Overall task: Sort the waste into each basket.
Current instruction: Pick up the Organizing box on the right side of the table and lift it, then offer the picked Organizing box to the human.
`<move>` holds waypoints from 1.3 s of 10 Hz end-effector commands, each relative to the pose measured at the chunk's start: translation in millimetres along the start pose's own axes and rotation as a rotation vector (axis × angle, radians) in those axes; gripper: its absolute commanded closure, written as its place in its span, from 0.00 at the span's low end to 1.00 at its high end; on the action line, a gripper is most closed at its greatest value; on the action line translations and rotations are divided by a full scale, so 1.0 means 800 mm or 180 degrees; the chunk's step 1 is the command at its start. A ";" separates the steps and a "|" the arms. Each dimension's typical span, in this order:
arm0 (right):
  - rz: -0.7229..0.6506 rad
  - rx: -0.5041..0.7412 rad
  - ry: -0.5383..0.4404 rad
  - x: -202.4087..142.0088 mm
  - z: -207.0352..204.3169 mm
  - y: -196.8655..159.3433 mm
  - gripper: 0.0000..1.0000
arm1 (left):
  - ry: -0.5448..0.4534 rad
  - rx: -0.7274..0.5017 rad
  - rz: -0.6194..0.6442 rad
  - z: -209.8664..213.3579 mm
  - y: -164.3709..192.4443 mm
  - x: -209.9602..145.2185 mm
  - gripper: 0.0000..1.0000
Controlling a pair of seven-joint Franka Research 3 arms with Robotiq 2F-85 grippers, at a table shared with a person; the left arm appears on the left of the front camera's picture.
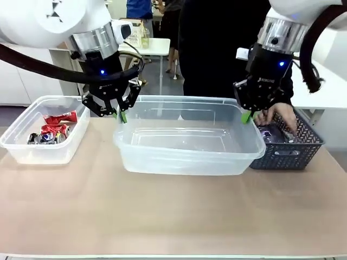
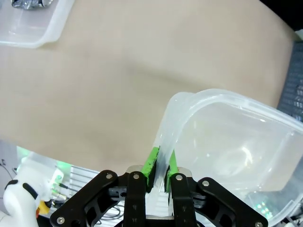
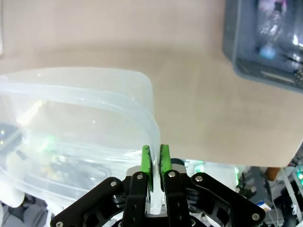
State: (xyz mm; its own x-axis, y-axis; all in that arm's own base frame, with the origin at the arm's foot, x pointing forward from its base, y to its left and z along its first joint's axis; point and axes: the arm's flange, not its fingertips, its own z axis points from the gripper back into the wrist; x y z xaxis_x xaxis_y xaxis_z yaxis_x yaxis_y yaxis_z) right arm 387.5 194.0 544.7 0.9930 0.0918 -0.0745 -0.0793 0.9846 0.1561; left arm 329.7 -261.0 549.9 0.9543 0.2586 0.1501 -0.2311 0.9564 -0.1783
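Observation:
A large clear plastic basket (image 1: 187, 135) is held up over mid-table with nothing in it. My left gripper (image 1: 120, 115) is shut on its rim partway along the left side, and my right gripper (image 1: 248, 115) is shut on the rim partway along the right side. In the left wrist view the green pads (image 2: 152, 163) pinch the thin rim of the basket (image 2: 227, 142). The right wrist view shows the right gripper (image 3: 155, 160) clamped on the basket's rim (image 3: 94, 99). A smaller clear basket (image 1: 24, 146) at the left holds crushed red and silver cans (image 1: 54, 127).
A dark lattice basket (image 1: 287, 151) at the right holds clear bottles (image 3: 270, 28), and a person's hand (image 1: 279, 115) reaches into it. The near half of the table (image 1: 162, 216) is bare wood.

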 end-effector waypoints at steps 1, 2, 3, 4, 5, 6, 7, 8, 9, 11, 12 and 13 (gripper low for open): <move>0.0063 -0.0033 -0.0037 -0.009 0.006 0.002 1.00 | -0.0035 -0.0054 0.0146 0.007 -0.003 -0.005 1.00; 0.0063 -0.0033 -0.0037 -0.009 0.006 0.002 1.00 | -0.0035 -0.0054 0.0146 0.007 -0.003 -0.005 1.00; 0.0063 -0.0033 -0.0037 -0.009 0.006 0.002 1.00 | -0.0035 -0.0054 0.0146 0.007 -0.003 -0.005 1.00; 0.0063 -0.0033 -0.0037 -0.009 0.006 0.002 1.00 | -0.0035 -0.0054 0.0146 0.007 -0.003 -0.005 1.00; 0.0063 -0.0033 -0.0037 -0.009 0.006 0.002 1.00 | -0.0035 -0.0054 0.0146 0.007 -0.003 -0.005 1.00; 0.0063 -0.0033 -0.0037 -0.009 0.006 0.002 1.00 | -0.0035 -0.0054 0.0146 0.007 -0.003 -0.005 1.00; 0.0063 -0.0033 -0.0037 -0.009 0.006 0.002 1.00 | -0.0035 -0.0054 0.0146 0.007 -0.003 -0.005 1.00; 0.0063 -0.0033 -0.0037 -0.009 0.006 0.002 1.00 | -0.0035 -0.0054 0.0146 0.007 -0.003 -0.005 1.00; 0.0063 -0.0033 -0.0037 -0.009 0.006 0.002 1.00 | -0.0035 -0.0054 0.0146 0.007 -0.003 -0.005 1.00; 0.0063 -0.0033 -0.0037 -0.009 0.006 0.002 1.00 | -0.0035 -0.0054 0.0146 0.007 -0.003 -0.005 1.00; 0.0063 -0.0033 -0.0037 -0.009 0.006 0.002 1.00 | -0.0035 -0.0054 0.0146 0.007 -0.003 -0.005 1.00; 0.0063 -0.0033 -0.0037 -0.009 0.006 0.002 1.00 | -0.0035 -0.0054 0.0146 0.007 -0.003 -0.005 1.00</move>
State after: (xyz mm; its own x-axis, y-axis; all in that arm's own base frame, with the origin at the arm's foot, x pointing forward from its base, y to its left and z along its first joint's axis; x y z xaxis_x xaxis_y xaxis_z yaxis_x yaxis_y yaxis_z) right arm 384.5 193.5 549.8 0.9935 0.0964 -0.0602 -0.0867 0.9853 0.1469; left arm 325.1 -263.5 551.4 0.9519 0.2647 0.1544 -0.2380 0.9560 -0.1716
